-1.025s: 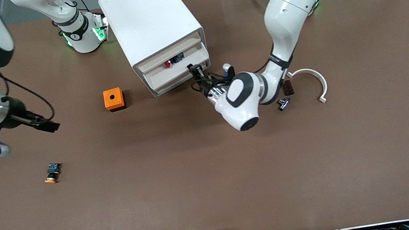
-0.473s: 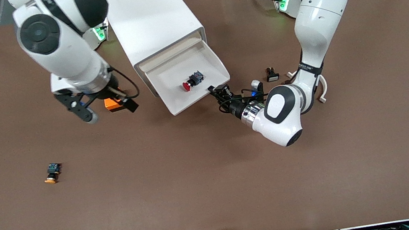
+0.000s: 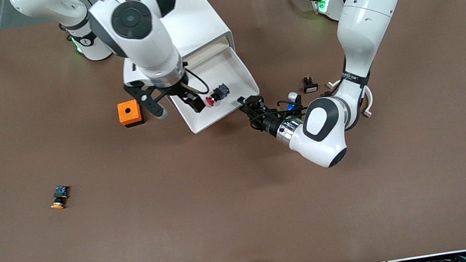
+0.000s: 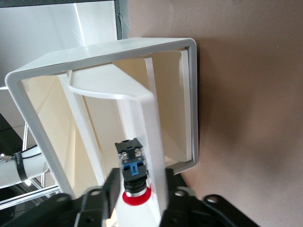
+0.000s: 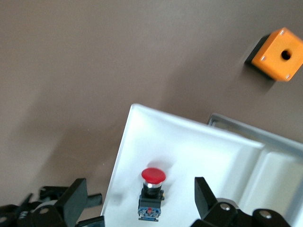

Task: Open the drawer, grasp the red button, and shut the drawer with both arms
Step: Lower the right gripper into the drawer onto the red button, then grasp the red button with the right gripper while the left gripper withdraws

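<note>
The white cabinet (image 3: 192, 12) stands near the robots' bases with its drawer (image 3: 213, 122) pulled out toward the front camera. The button (image 3: 215, 96) lies on its side on the drawer floor, its red cap pointing toward the right arm's end. My right gripper (image 3: 198, 105) hangs over the drawer beside the button. In the right wrist view it (image 5: 139, 189) is open wide, with the button (image 5: 152, 191) below the gap. My left gripper (image 3: 251, 102) is at the drawer's front corner. In the left wrist view its fingers (image 4: 111, 187) stand open on either side of the drawer's front edge, with the button (image 4: 134, 175) just inside.
An orange box (image 3: 129, 113) sits beside the drawer toward the right arm's end. An orange-capped button (image 3: 59, 197) lies nearer the front camera there. A black button with a white face (image 3: 309, 85) and a white curved piece (image 3: 366, 104) lie by the left arm.
The left gripper has pulled the drawer out from nearly closed, and its fingers have loosened. The right arm has swung from its end of the table to over the drawer.
</note>
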`<state>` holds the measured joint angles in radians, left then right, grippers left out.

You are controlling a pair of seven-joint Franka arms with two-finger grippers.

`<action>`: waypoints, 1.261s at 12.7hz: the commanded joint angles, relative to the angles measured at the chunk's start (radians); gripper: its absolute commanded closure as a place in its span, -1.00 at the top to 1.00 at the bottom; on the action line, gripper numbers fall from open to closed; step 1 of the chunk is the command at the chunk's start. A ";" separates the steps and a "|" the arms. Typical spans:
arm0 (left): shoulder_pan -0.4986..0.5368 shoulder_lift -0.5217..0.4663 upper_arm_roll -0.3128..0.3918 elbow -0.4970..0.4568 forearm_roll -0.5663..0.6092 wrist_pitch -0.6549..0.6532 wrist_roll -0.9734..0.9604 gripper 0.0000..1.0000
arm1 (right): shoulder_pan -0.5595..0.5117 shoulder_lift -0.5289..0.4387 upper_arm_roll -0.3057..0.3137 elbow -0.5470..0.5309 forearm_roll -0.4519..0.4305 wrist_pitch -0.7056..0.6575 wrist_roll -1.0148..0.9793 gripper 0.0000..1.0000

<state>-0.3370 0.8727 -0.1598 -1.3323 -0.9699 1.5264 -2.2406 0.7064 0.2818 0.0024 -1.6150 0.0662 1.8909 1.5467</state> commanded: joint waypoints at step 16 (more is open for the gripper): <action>0.309 -0.150 0.016 0.125 0.376 -0.166 0.278 1.00 | 0.171 0.134 -0.015 -0.091 -0.042 0.195 0.240 1.00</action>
<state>-0.0343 0.7302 -0.1413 -1.2244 -0.6522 1.3913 -1.9988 0.8528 0.4003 0.0000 -1.7017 0.0466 2.0630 1.7456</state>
